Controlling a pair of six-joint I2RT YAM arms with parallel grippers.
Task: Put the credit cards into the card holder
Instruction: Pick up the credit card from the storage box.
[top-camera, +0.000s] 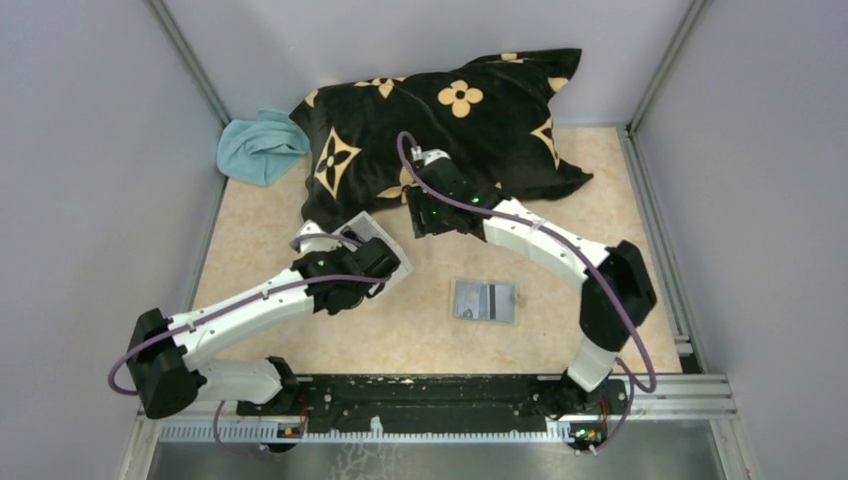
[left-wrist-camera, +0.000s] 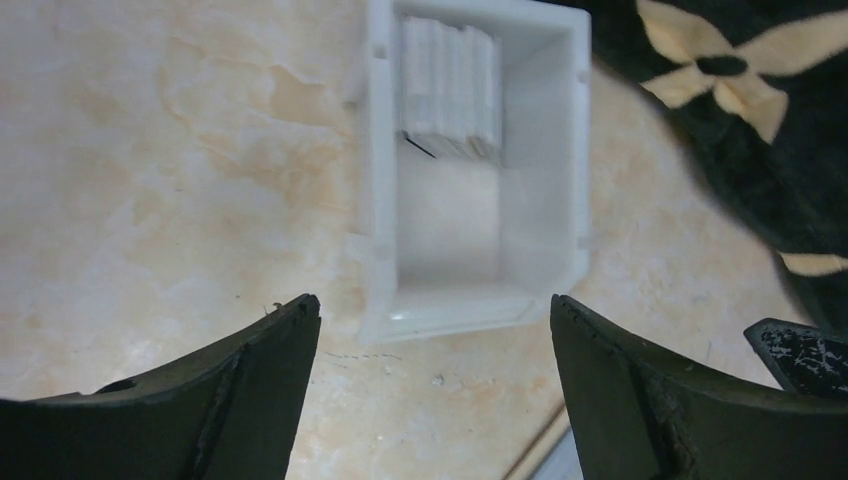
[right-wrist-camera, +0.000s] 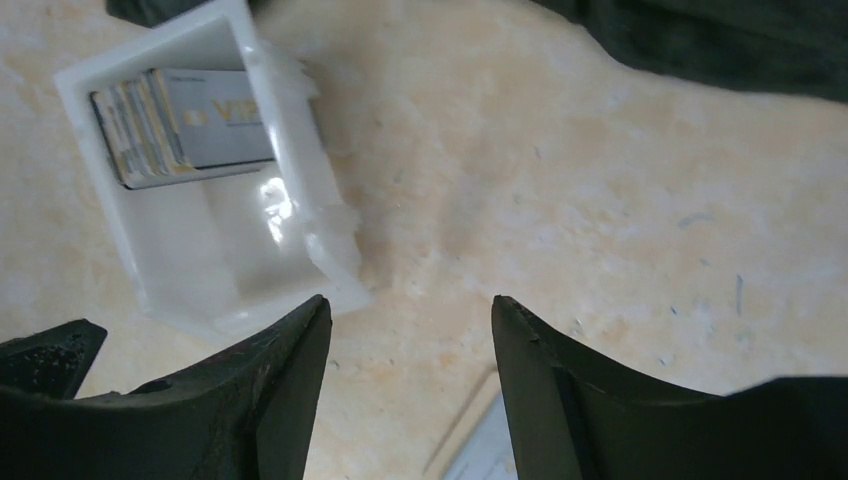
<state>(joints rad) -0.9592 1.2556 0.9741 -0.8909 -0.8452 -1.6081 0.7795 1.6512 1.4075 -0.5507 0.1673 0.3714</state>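
Note:
A white tray (top-camera: 396, 262) lies on the table left of centre, also in the left wrist view (left-wrist-camera: 375, 200) and the right wrist view (right-wrist-camera: 300, 170). Several credit cards (right-wrist-camera: 185, 125) are stacked at one end of it; they look washed-out white in the left wrist view (left-wrist-camera: 450, 95). My left gripper (top-camera: 378, 262) (left-wrist-camera: 435, 305) is open and empty over the tray's near end. My right gripper (top-camera: 420, 218) (right-wrist-camera: 410, 305) is open and empty beside the tray. A flat grey-blue rectangle with a dark stripe (top-camera: 484, 300) lies on the table to the right; I cannot tell whether it is a card or the holder. No tan card holder shows.
A black pillow with tan flowers (top-camera: 460, 120) lies at the back, just behind the right gripper. A teal cloth (top-camera: 258, 148) sits in the back left corner. Grey walls close in both sides. The arm bases stand along a black rail (top-camera: 430, 392) at the near edge.

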